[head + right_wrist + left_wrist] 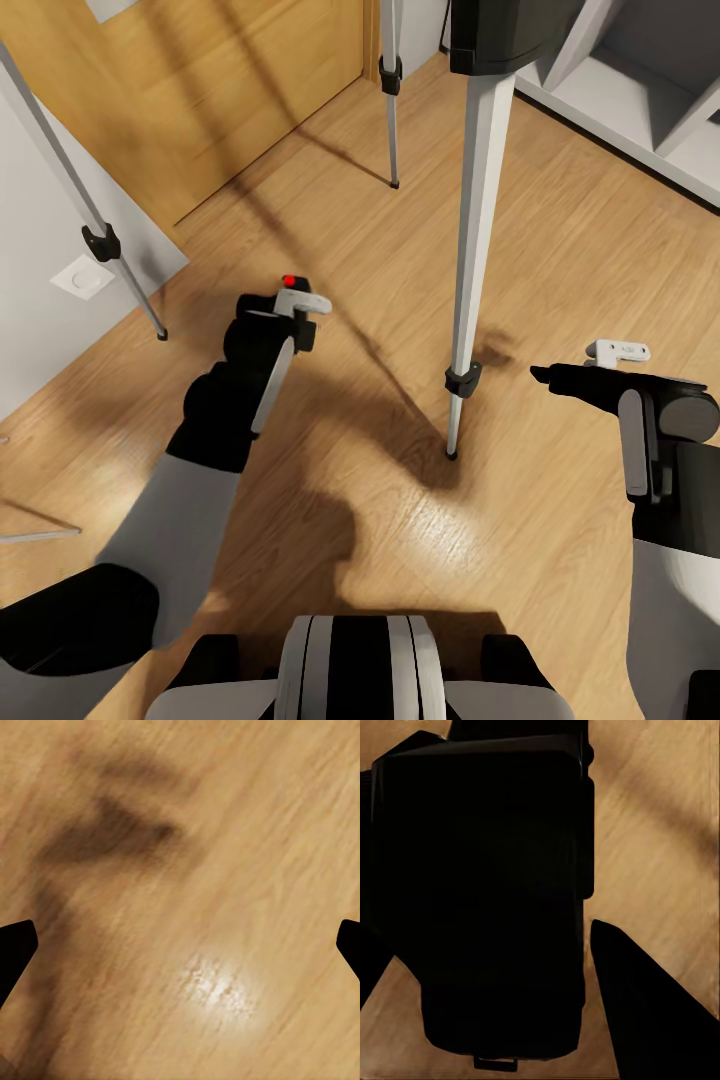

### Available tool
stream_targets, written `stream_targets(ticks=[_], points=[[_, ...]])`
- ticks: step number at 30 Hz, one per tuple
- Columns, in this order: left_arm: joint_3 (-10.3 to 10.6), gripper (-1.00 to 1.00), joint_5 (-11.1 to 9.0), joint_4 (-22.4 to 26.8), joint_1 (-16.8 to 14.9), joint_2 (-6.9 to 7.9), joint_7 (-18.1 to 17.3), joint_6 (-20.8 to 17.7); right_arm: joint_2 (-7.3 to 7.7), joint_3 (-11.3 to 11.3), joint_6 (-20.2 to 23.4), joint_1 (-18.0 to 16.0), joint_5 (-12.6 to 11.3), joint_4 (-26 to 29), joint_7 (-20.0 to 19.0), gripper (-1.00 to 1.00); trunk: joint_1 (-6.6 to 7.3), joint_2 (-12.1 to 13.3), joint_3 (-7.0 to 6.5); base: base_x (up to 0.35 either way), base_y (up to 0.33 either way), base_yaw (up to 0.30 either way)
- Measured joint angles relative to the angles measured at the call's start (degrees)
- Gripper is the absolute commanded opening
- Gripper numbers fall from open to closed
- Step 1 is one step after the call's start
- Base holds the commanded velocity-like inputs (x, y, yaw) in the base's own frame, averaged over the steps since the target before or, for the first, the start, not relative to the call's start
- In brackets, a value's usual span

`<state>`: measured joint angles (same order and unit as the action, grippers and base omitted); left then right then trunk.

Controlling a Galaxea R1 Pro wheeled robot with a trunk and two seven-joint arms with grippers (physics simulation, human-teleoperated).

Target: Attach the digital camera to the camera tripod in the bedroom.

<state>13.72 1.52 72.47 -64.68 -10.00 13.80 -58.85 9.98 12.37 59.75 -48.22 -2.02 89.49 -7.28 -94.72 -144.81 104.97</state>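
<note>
I have the camera (pixel 290 300) clamped in my left hand (pixel 285 315), held out over the wood floor (pixel 380 500). From the head view I only catch its dark body and the red dot at the top. In the left wrist view the camera (pixel 487 892) sits as a large black block between the fingers (pixel 645 1005), with floor behind it.

The tripod (pixel 478 220) stands right in front of me. Its nearest leg comes down between my two arms and its foot rests on the floor. A second leg (pixel 391 90) lands further off near the wooden door (pixel 230 90), and a third (pixel 95 220) slants down by the white wall at my left. The near leg's black upper clamp is cut off by the top edge of the head view.

My right hand (pixel 560 378) hangs empty just right of the near leg. Its fingers (pixel 15 949) are spread wide apart over bare floor in the right wrist view.

White shelving (pixel 640 90) sits at the far right.
</note>
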Motion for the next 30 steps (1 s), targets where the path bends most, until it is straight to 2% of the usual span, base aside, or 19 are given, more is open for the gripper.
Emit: stream_targets(ticks=[2, 3, 6, 7, 14, 16, 20, 26, 30], points=[[1.68, -1.0, -0.89, 1.96, 0.82, 0.03, 0.53, -0.66, -0.02, -0.01, 0.0, -0.03, -0.02, 0.03, 0.0, 1.0, 0.0, 0.0, 0.0, 0.0, 0.0, 0.0], [1.71, -1.0, -0.72, 2.0, 0.84, 0.04, 0.58, -0.69, -0.02, -0.01, 0.0, -0.03, -0.01, 0.03, 0.0, 1.0, 0.0, 0.0, 0.0, 0.0, 0.0, 0.0], [4.5, -1.0, -1.25, 4.4, 2.4, 0.0, 2.02, -0.83, -0.04, -0.02, 0.0, -0.06, -0.02, 0.07, -0.03, 1.0, 0.0, 0.0, 0.0, 0.0, 0.0, 0.0], [4.52, -1.0, -1.16, 4.42, 2.42, 0.0, 2.06, -0.84, -0.04, -0.02, 0.0, -0.06, -0.02, 0.07, -0.03, 1.0, 0.0, 0.0, 0.0, 0.0, 0.0, 0.0], [8.16, -1.0, -1.95, 7.46, 5.78, 0.0, 4.65, -0.82, -0.08, -0.03, 0.0, -0.06, 0.02, 0.13, -0.07, 1.0, 0.0, 0.0, 0.0, 0.0, 0.0, 0.0], [8.69, -1.0, -1.9, 7.92, 6.31, 0.0, 4.94, -0.82, -0.1, -0.03, 0.0, -0.06, 0.03, 0.13, -0.08, 1.0, 0.0, 0.0, 0.0, 0.0, 0.0, 0.0], [9.72, -1.0, -1.83, 9.07, 7.5, 0.0, 5.51, -0.84, -0.12, -0.03, 0.0, -0.06, 0.03, 0.13, -0.08, 1.0, 0.11, 0.05, -0.88, 0.0, 0.0, 0.0], [10.41, -1.0, -4.07, 9.93, 8.46, 0.0, 5.7, -0.86, -0.14, -0.03, 0.0, -0.06, 0.05, 0.12, -0.09, 1.0, 0.26, 0.13, -2.21, 0.0, 0.0, 0.0], [10.57, -1.0, -4.83, 10.24, 8.64, 0.0, 5.69, -0.88, -0.14, -0.03, 0.0, -0.06, 0.06, 0.12, -0.09, 1.0, 0.36, 0.19, -3.1, 0.0, 0.0, 0.0]])
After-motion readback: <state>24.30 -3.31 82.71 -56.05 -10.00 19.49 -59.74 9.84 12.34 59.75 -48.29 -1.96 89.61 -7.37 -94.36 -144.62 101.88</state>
